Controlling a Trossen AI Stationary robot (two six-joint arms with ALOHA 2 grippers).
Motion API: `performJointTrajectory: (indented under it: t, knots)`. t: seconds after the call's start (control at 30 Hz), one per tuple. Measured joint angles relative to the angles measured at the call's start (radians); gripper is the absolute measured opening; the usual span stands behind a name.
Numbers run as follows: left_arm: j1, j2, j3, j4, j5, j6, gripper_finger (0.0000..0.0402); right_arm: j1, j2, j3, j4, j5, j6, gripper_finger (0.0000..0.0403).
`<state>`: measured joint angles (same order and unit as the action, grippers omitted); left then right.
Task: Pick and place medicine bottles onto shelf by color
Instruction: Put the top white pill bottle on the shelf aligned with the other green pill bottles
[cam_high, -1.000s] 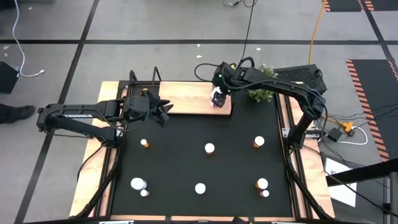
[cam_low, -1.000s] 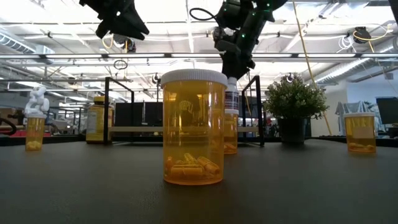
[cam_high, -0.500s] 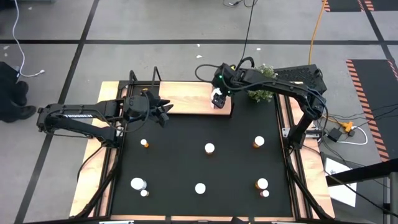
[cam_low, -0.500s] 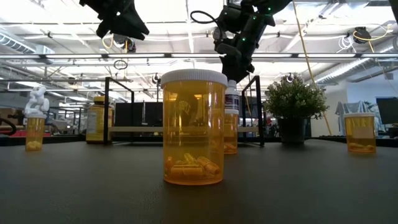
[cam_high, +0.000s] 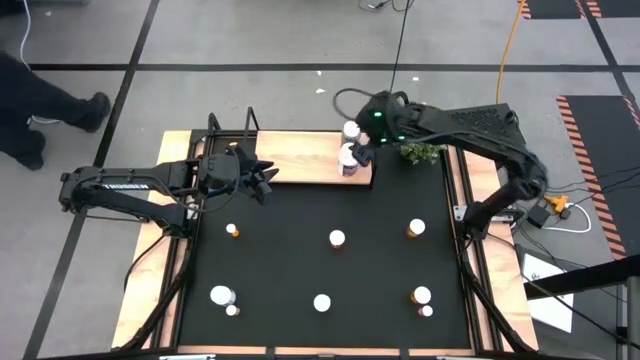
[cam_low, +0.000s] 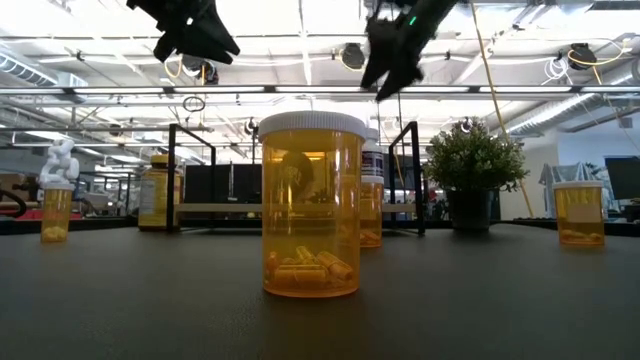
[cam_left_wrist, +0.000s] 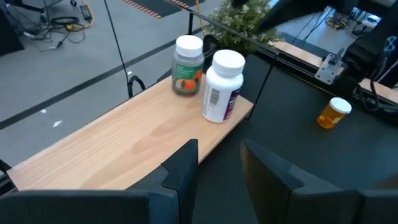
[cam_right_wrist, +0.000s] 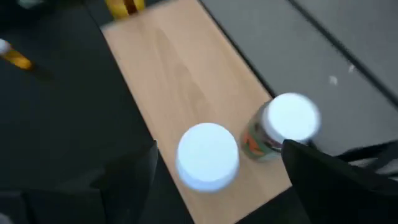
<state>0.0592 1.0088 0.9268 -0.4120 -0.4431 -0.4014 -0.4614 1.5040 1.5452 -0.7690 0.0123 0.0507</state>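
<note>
So only two white-capped medicine bottles (cam_left_wrist: 217, 84) stood at the light-wood shelf's (cam_high: 295, 158) right end; the right gripper (cam_high: 362, 146) hung spread above them, empty, with eight left on the black mat (cam_high: 300, 260).

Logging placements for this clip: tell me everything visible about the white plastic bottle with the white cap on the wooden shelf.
The white plastic bottle with a white cap is a round cylinder with a printed label carrying a purple patch. It stands upright near the front edge of the light-wood shelf board, at its plant end, close beside a clear bottle with an orange-and-green label; contact between them is unclear. No gripper touches it.
</note>
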Motion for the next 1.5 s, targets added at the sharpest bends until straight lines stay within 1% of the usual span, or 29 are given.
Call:
performJointTrajectory:
  t: [0.17, 0.23, 0.27, 0.3, 0.4, 0.43, 0.5, 0.57, 0.63, 0.77, 0.8, 0.93, 1.1, 1.3, 1.5]
  knots:
    - [-0.003, -0.002, 0.0, 0.056, 0.0, 0.01, 0.0122, 0.057, -0.19, 0.0, -0.038, -0.137, -0.061, 0.0338]
    - [-0.003, -0.002, 0.0, 0.105, 0.0, 0.035, 0.0122, 0.091, -0.254, 0.0, -0.032, -0.166, -0.07, 0.0333]
    - [-0.003, -0.001, 0.0, 0.126, 0.0, 0.054, 0.0122, 0.109, -0.276, 0.001, -0.025, -0.16, -0.081, 0.0329]
    - [-0.003, 0.0, 0.0, 0.145, 0.0, 0.073, 0.0122, 0.127, -0.292, 0.002, -0.017, -0.131, -0.092, 0.0325]
    - [0.002, 0.009, 0.0, 0.188, 0.0, 0.114, 0.0122, 0.155, -0.301, 0.002, -0.007, 0.046, -0.076, 0.0308]
    - [0.004, 0.011, 0.0, 0.195, 0.0, 0.116, 0.0122, 0.155, -0.287, 0.002, -0.01, 0.08, -0.072, 0.0302]
    - [0.006, 0.013, 0.0, 0.204, 0.0, 0.102, 0.0122, 0.148, -0.247, 0.002, -0.016, 0.093, -0.062, 0.0292]
    - [0.002, 0.013, 0.0, 0.199, -0.001, 0.084, 0.0122, 0.155, -0.188, 0.002, -0.013, 0.083, -0.055, 0.0285]
    - [-0.01, 0.013, 0.0, 0.198, 0.0, 0.076, 0.0122, 0.176, -0.126, 0.002, -0.013, 0.04, -0.052, 0.0279]
    - [-0.043, 0.013, 0.0, 0.155, 0.002, 0.041, 0.0122, 0.232, -0.011, 0.001, -0.06, 0.04, -0.054, 0.026]
    - [-0.053, 0.013, 0.0, 0.137, 0.003, 0.026, 0.0122, 0.246, 0.016, 0.001, -0.07, 0.05, -0.059, 0.0252]
    - [-0.085, 0.013, 0.0, 0.041, 0.004, -0.03, 0.0122, 0.301, 0.116, 0.001, -0.079, 0.165, -0.078, 0.0214]
    - [-0.102, 0.013, 0.0, -0.049, 0.005, -0.074, 0.0122, 0.311, 0.221, 0.0, -0.068, 0.169, -0.105, 0.0159]
    - [-0.098, 0.013, 0.0, -0.058, 0.005, -0.055, 0.0122, 0.286, 0.293, 0.0, -0.066, 0.171, -0.114, 0.0095]
    - [-0.083, 0.013, 0.0, -0.059, 0.004, -0.019, 0.0122, 0.236, 0.318, 0.0, -0.048, 0.171, -0.147, 0.0049]
